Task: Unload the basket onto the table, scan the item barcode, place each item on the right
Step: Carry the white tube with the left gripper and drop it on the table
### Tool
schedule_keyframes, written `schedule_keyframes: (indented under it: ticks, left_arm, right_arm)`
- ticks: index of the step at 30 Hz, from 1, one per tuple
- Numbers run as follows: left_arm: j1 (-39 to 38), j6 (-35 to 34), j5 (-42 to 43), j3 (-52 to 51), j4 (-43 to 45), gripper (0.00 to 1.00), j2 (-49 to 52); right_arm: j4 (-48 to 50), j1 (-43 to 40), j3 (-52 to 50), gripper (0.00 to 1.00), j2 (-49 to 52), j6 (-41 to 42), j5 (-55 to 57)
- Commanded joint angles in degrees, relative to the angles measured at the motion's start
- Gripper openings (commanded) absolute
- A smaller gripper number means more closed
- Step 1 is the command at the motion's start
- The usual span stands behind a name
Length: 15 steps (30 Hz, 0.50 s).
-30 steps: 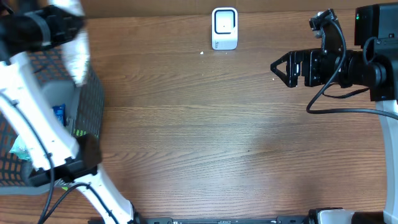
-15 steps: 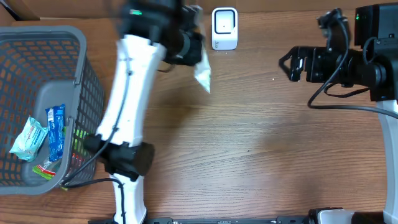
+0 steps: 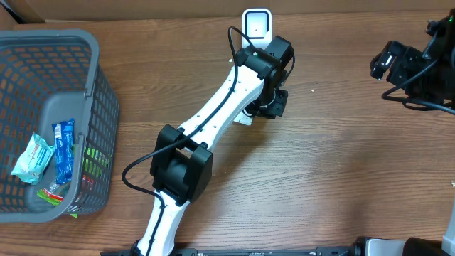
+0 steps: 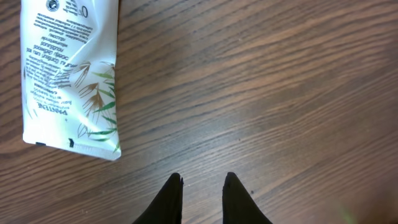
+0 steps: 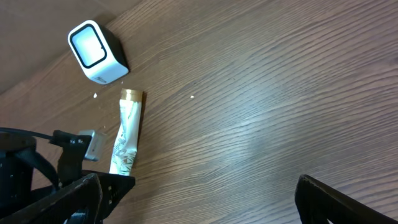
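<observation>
The item is a white tube (image 4: pixel 71 74) with a leaf print and small text. It lies flat on the wooden table, up and to the left of my left gripper (image 4: pixel 203 180). That gripper's jaws stand almost together, with only a narrow strip of wood showing between them and nothing held. Overhead, the left gripper (image 3: pixel 274 107) hovers just below the white scanner (image 3: pixel 257 32), and the arm hides most of the tube (image 3: pixel 244 119). The right wrist view shows the tube (image 5: pixel 126 140) with its gold cap pointing toward the scanner (image 5: pixel 96 53). My right gripper (image 5: pixel 211 186) is wide open and empty at the far right.
A grey mesh basket (image 3: pixel 92 50) stands at the left edge and holds several packets, among them a blue one (image 3: pixel 62 149). The left arm (image 3: pixel 206 135) stretches diagonally across the table's middle. The right arm (image 3: pixel 416 64) sits at the upper right edge.
The left arm swung from the basket to the scanner carrying the tube; the tube now lies on the table out of its jaws. The right gripper drew back to the right.
</observation>
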Motion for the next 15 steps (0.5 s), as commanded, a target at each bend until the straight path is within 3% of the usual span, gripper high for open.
schedule_keyframes:
  ticks: [1, 5, 11, 14, 15]
  left_arm:
    - [1.70, -0.94, -1.42, 0.87, 0.37, 0.14, -0.55]
    - [6.05, 1.25, -1.62, 9.22, -4.83, 0.16, -0.76]
    - [13.31, 5.51, -1.64, 28.13, -17.44, 0.26, -0.76]
    - [16.68, 6.82, -1.66, 38.47, -22.75, 0.44, -0.76]
    - [18.58, 7.43, -1.03, 44.39, -23.78, 0.78, -1.09]
  right_arm:
    - [0.39, -0.07, 0.70, 1.00, 0.90, 0.72, -1.29]
    - [1.20, -0.07, -0.68, 1.00, 3.91, 0.72, -7.67]
    - [3.48, 0.48, -1.18, 1.00, 10.38, 0.70, -18.21]
    - [6.64, 2.01, -1.18, 1.00, 13.88, 0.74, -20.79]
    - [9.14, 3.54, -1.18, 1.00, 16.24, 1.01, -22.34]
